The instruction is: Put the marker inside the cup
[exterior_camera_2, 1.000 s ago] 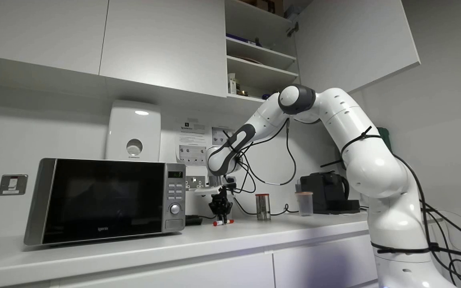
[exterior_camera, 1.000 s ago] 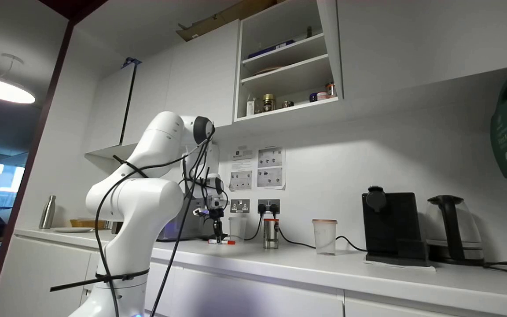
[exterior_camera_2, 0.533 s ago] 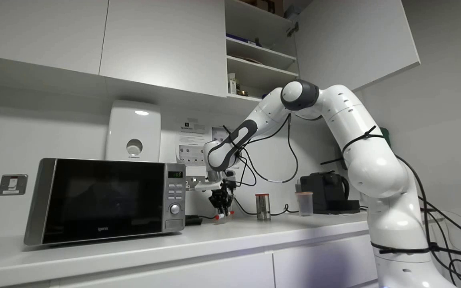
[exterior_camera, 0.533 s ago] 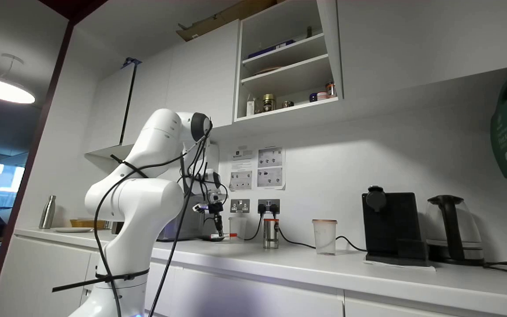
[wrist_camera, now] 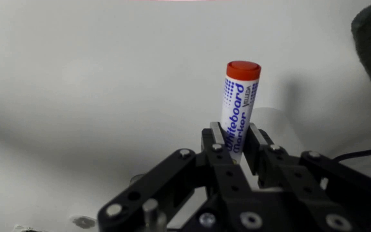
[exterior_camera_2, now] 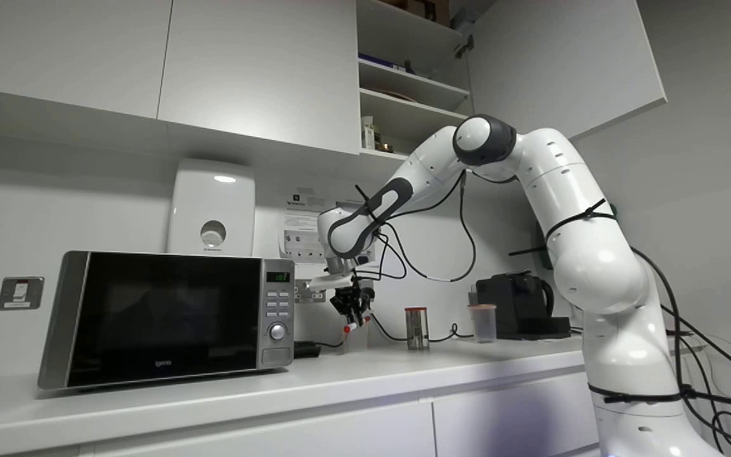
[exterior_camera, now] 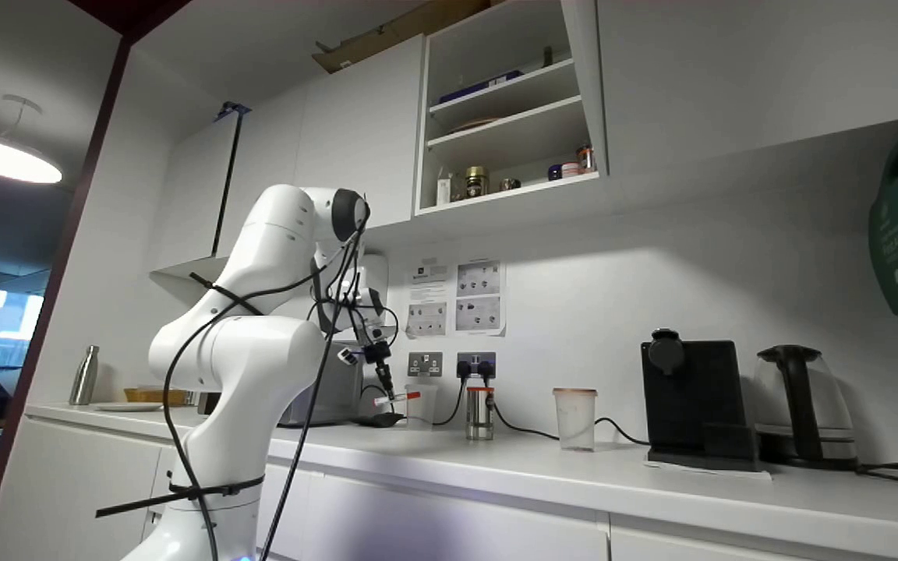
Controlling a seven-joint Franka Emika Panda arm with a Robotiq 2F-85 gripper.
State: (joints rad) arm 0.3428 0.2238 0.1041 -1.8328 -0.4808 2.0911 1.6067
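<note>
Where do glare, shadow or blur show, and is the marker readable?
In the wrist view, the marker reads clearly, the pale surface is softly shadowed, the end effector looks soft toward its base; in an exterior view, the ceiling lamp glares; in both exterior views, marker lettering is unreadable.

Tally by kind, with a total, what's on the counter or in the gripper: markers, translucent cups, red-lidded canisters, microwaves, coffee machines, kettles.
Marker: 1
Translucent cups: 2
Red-lidded canister: 1
Microwave: 1
Coffee machine: 1
Kettle: 1
Total: 7
</note>
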